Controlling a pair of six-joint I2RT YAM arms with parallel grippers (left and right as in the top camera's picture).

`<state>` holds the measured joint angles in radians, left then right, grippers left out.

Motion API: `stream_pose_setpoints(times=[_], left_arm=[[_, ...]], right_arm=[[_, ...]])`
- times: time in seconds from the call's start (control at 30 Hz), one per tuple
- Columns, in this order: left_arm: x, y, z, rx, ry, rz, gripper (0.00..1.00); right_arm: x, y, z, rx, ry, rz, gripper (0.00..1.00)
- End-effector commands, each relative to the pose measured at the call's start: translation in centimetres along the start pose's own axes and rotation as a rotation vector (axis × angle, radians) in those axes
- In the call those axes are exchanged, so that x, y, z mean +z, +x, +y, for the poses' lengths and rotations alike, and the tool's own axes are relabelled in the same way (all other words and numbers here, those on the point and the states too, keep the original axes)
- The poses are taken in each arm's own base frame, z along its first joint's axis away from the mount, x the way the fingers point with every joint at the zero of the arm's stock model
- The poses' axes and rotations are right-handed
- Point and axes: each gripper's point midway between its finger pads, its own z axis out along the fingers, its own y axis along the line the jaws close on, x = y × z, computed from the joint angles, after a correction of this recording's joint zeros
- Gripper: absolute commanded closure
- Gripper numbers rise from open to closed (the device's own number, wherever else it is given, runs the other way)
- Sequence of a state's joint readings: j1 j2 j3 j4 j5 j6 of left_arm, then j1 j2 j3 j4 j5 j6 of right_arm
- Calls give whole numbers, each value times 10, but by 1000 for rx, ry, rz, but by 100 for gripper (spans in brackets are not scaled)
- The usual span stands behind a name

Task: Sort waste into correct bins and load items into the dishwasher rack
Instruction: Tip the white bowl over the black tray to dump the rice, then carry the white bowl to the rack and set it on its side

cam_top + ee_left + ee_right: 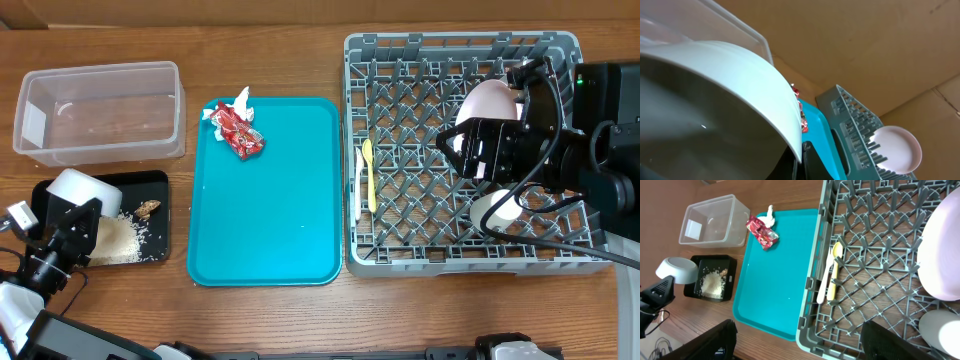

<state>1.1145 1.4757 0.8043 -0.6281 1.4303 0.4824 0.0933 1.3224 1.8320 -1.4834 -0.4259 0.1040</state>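
Wooden table (300, 310), cardboard wall (865, 40) behind. Far left: clear tub (100, 68) at the back, black tray (140, 182) in front, holding rice (115, 240) and 1 brown lump (148, 208). Over that tray's left end, left gripper (78, 220) clenched on the rim of a tilted white bowl (90, 190). Middle: teal tray (270, 200), with red wrapper (238, 132) and napkin (240, 100) touching in its back-left corner. Right: rack (450, 42), fork (359, 185) and spoon (369, 175) side by side along its left edge, 1 pale plate (490, 100) upright among the pegs. Above the rack, right gripper (799, 330) with fingers spread wide, nothing between them.
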Motion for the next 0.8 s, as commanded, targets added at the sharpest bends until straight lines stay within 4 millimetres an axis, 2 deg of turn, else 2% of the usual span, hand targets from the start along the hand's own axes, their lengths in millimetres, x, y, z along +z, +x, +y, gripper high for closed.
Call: stream_pose_setpoints(times=[0.0,0.07,0.2,0.3,0.4,0.5,0.57,0.7,0.77], left_arm=[[-1,3,3,-38,-22,7,96],[-1,2,0,-59,-6,0,96],[2,-4,-27,-96,125,-41,96],[10,-3,-49,-43,158,-7,96],[27,3,-80,66,161,82,96],[48,13,-117,216,144,200,96],[63,18,-149,324,168,262,96],[92,30,-226,465,373,327,96],[110,41,-260,498,476,354,96]], right_arm=[[-1,0,1,-8,3,-7,17],[-1,-1,1,-10,2,-9,16],[-1,-2,1,-12,1,-14,17],[-3,-2,2,-13,0,-17,17],[-6,-1,4,-18,-2,-28,17],[-12,-1,6,-26,-5,-46,18],[-16,-2,8,-33,-8,-68,18],[-24,-10,13,-55,-17,-124,18],[-28,-15,11,-31,-1,-156,18]])
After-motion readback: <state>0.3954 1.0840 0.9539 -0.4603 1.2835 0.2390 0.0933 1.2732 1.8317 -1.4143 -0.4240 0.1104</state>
